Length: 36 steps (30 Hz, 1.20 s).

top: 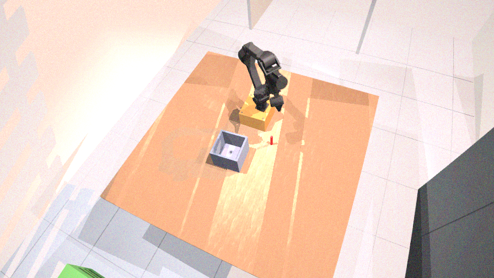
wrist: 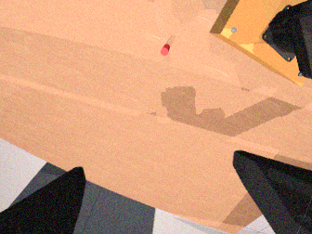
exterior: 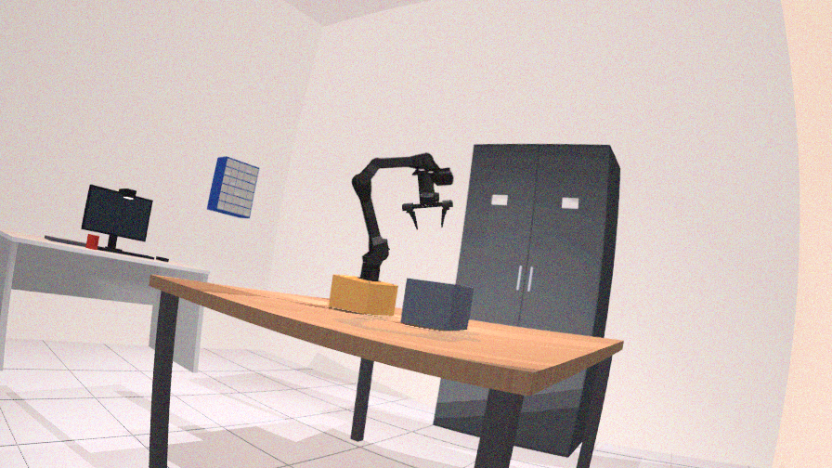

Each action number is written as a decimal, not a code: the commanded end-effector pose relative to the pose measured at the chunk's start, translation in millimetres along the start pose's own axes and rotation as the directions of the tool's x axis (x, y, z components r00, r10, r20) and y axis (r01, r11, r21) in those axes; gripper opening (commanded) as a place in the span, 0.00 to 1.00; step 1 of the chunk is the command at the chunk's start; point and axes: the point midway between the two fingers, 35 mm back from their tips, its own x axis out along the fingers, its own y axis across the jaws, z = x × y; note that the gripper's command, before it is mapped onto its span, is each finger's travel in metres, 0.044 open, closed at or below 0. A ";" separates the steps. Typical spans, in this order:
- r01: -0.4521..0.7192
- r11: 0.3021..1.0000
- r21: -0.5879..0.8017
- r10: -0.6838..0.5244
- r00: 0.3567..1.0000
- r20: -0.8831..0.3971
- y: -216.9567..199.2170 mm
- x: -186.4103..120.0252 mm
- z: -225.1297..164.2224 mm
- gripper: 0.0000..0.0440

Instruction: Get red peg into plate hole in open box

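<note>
Hanging well above the desk (top: pixel 310 207) (exterior: pixel 348 343) (wrist: pixel 116 93), with the end effector (top: pixel 270 103) (exterior: pixel 429 227) (wrist: pixel 160 162) spread wide and grasping nothing. Standing on the desk, apparently upright, with the red peg (top: pixel 271 140) (wrist: pixel 164 49). Near it but apart, with the open box (top: pixel 224 164) (exterior: pixel 435 305), showing the plate (top: pixel 234 147) and its unfilled hole inside. Also close by, with the yellow block (top: pixel 252 121) (exterior: pixel 363 294) (wrist: pixel 253 48) under the arm.
</note>
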 end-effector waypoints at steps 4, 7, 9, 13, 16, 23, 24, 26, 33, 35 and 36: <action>-0.016 1.000 0.012 0.016 1.000 0.000 2.8 -4.0 3.2 1.00; -0.018 1.000 0.021 0.018 1.000 0.002 4.3 -4.5 4.7 1.00; -0.019 0.999 0.028 0.019 1.000 0.004 5.2 -4.7 5.7 1.00; -0.018 0.999 0.042 0.018 1.000 0.007 6.8 -4.3 7.7 1.00; -0.013 0.998 0.054 0.012 1.000 0.010 7.8 -2.9 9.3 1.00; 0.028 0.996 0.087 -0.030 0.999 0.024 8.2 7.0 13.9 1.00; 0.041 0.995 0.094 -0.043 0.999 0.027 7.7 10.1 14.7 1.00; 0.075 0.991 0.108 -0.079 0.996 0.034 5.7 18.3 16.4 1.00; 0.177 0.971 0.159 -0.188 0.980 0.058 1.1 53.2 23.3 1.00; 0.201 0.965 0.171 -0.214 0.975 0.064 0.0 62.8 25.3 1.00; 0.213 0.961 0.177 -0.227 0.972 0.067 -0.7 67.5 26.4 1.00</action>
